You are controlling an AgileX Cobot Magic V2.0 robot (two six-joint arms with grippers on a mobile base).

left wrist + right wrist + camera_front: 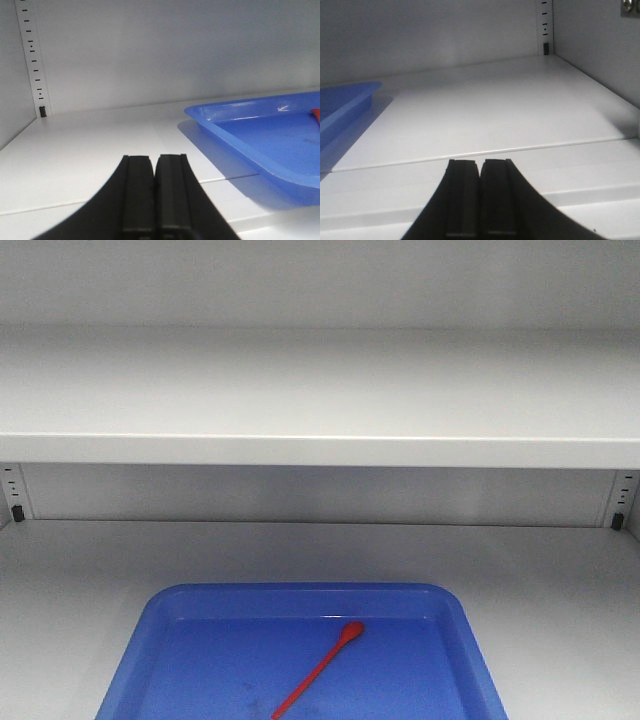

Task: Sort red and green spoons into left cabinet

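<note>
In blue tray — red spoon

Smooth matt metal cabinet; glossy blue plastic tray; red plastic spoon.

A pale grey-white shelf runs the full width of the front view, its front lip catching a thin bright line of light. Below it a flat back wall of the same colour closes the compartment. Peg-hole strips stand in the rear corners, each with a small dark clip near its foot. The white floor panel spreads wide and smooth, crossed by a faint seam. Lighting is soft and even, perhaps from above, with gentle shadows near the side walls.
</note>
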